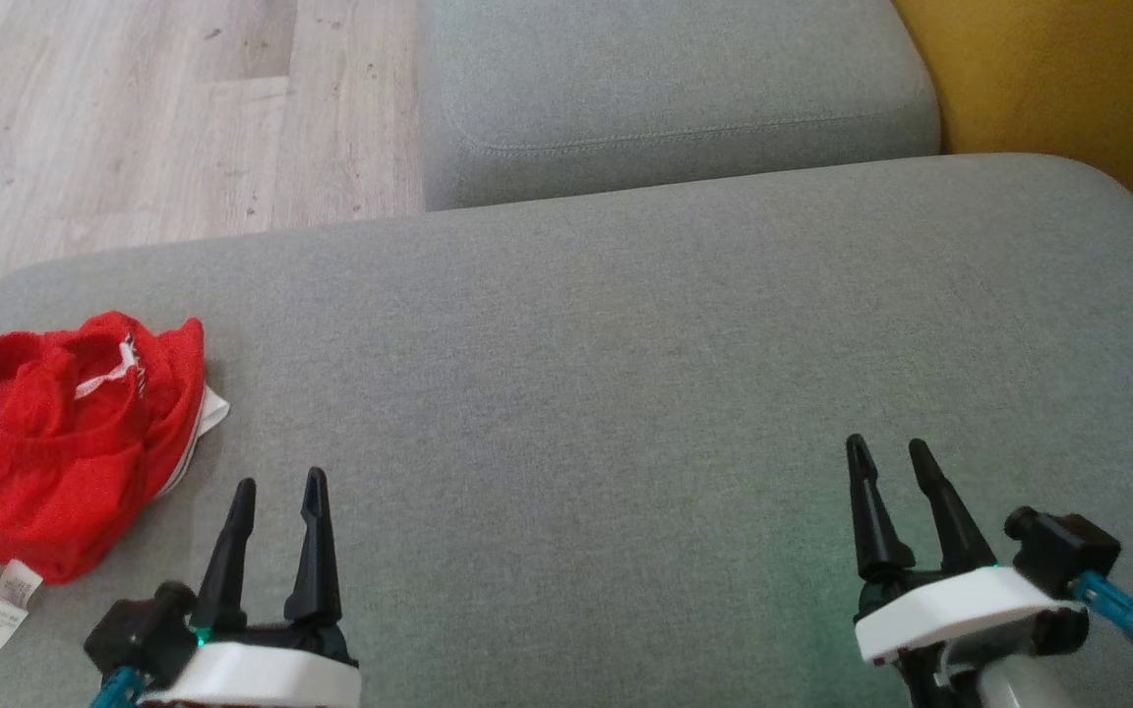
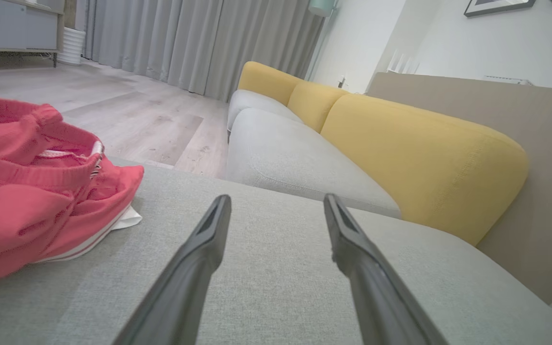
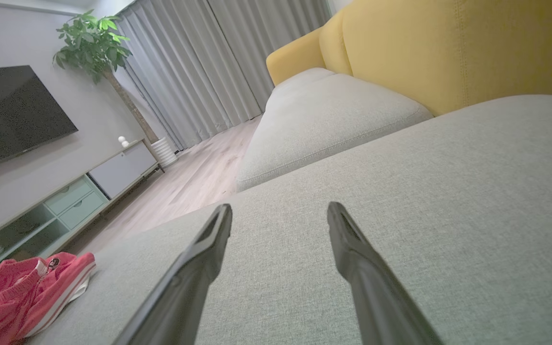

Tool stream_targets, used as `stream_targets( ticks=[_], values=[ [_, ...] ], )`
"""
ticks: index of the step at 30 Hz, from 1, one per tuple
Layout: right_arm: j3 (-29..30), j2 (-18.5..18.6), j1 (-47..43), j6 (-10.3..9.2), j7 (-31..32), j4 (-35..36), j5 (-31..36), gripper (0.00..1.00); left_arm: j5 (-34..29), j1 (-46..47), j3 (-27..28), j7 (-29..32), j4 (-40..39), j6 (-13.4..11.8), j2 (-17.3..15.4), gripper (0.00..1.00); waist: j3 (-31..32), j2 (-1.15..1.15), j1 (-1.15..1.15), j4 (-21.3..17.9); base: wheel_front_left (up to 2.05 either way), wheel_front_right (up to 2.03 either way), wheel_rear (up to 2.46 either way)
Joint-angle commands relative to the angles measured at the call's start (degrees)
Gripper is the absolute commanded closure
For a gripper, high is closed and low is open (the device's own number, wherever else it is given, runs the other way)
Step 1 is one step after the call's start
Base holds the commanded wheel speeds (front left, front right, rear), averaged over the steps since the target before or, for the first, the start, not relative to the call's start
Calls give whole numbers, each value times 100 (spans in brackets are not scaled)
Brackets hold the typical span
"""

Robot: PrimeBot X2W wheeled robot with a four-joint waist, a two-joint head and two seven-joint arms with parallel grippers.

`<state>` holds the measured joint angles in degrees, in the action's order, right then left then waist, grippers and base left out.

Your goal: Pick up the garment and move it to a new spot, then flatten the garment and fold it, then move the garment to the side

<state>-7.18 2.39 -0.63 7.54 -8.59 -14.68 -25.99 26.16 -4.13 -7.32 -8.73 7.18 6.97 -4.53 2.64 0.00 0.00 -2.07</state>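
A crumpled red garment (image 1: 55,433) with white stripes and a white label lies at the left edge of the grey sofa cushion (image 1: 626,374). It also appears at the left of the left wrist view as the garment (image 2: 31,191) and low left in the right wrist view as the garment (image 3: 22,297). My left gripper (image 1: 279,487) stands open just right of the garment, not touching it, empty. Far to the right my right gripper (image 1: 889,447) is open and empty above bare cushion. Left gripper (image 2: 276,199) and right gripper (image 3: 280,206) fingers are spread apart.
A second grey cushion (image 1: 675,88) lies beyond, with yellow backrests (image 1: 1058,79) at the right. Wooden floor (image 1: 153,108) runs past the cushion's far left edge. A TV cabinet (image 3: 65,201), a TV and a potted plant (image 3: 98,38) stand across the room.
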Motion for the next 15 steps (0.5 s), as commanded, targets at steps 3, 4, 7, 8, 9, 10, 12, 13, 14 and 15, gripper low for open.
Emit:
stream_targets(
  ticks=[3,4,7,8,9,10,12,13,14,15],
  values=[
    [-185,40,196,-4,-144,154,416,0,-376,110,124,-132,-236,-79,-90,0,31,0,0,0,0,0,0],
    [-201,40,197,-4,-161,149,493,0,-432,104,122,-149,-234,-78,-89,0,39,0,0,-1,0,0,0],
    [-248,41,197,-4,-212,144,719,0,-600,75,138,-199,-212,-91,-72,0,59,0,0,0,0,0,0],
    [-265,41,197,-4,-229,144,793,0,-658,68,146,-216,-196,-94,-66,0,65,0,0,0,0,0,0],
    [-284,42,196,-4,-245,142,867,0,-719,63,161,-233,-165,-99,-63,0,71,0,0,0,0,0,0],
    [-305,42,196,-4,-262,136,940,0,-774,60,177,-250,-125,-102,-59,0,78,0,0,0,0,0,0],
    [-349,42,192,-4,-296,122,1089,0,-897,46,211,-284,-23,-128,-47,0,94,0,0,-1,0,0,0],
    [-368,43,189,-5,-313,113,1165,0,-962,42,222,-300,35,-138,-42,0,103,0,0,-1,0,0,0],
    [-384,43,185,-5,-330,102,1244,0,-1026,41,233,-317,93,-148,-37,0,112,0,0,-2,0,0,0],
    [-397,43,179,-5,-347,88,1325,0,-1097,43,238,-334,140,-156,-35,0,122,0,0,-2,0,0,0]
  ],
)
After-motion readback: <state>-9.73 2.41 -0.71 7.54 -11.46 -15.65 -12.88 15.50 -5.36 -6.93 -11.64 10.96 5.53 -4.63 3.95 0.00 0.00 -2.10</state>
